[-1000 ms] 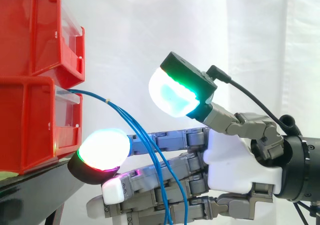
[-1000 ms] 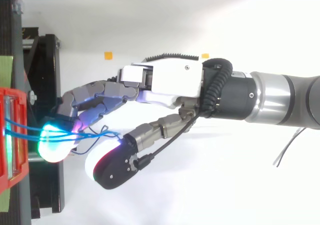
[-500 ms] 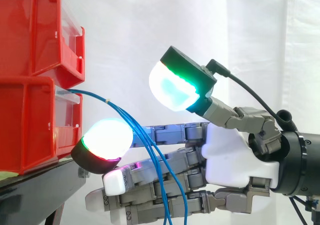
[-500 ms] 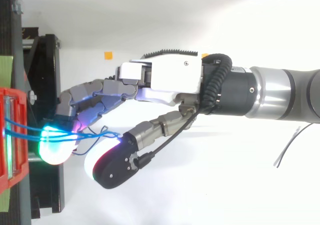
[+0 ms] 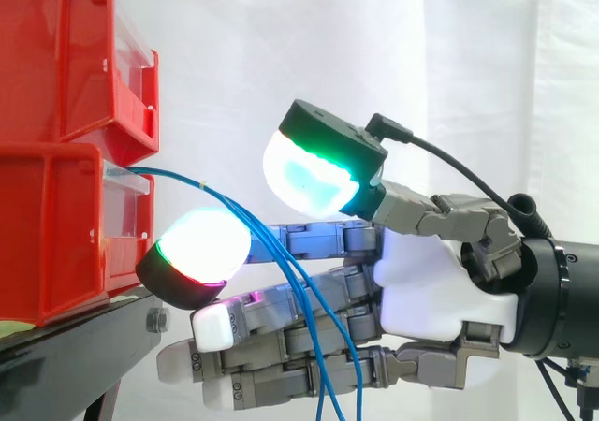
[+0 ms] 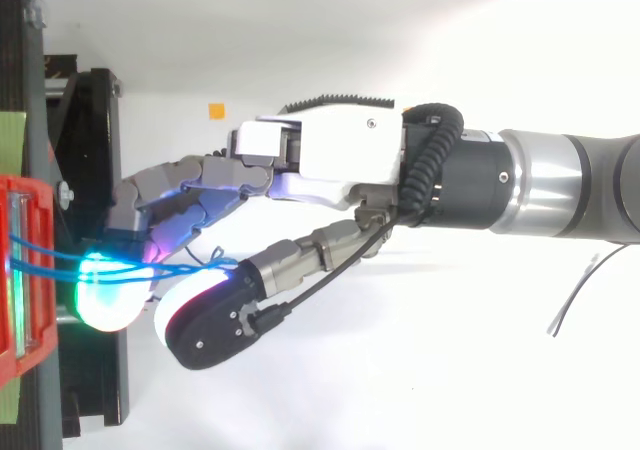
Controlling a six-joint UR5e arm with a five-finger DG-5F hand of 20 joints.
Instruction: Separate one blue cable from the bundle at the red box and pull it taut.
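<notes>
Several thin blue cables [image 5: 215, 195] leave the lower red box [image 5: 47, 234] as a bundle, arc to the right and hang down across my hand's straight fingers. My hand [image 5: 421, 290] reaches in from the right, fingers levelled at the box. One glowing fingertip [image 5: 201, 253] sits just under the cables near the box front. The thumb, with its white-green pad [image 5: 309, 173], is raised above the cables and apart from them. From above, the cables [image 6: 190, 267] run from the box [image 6: 20, 310] into the gap between the fingers and the thumb [image 6: 205, 315]. The hand [image 6: 320, 160] is open.
A second red bin [image 5: 65, 56] is stacked on the lower one. Both stand on a black stand [image 5: 75, 346] whose edge lies right under my fingertips. A white curtain hangs behind. Small orange marks [image 6: 217, 111] dot the white floor.
The thumb has swung down and toward the box, closer to the fingers and cables. The whole hand has risen slightly. The cables hang as before.
</notes>
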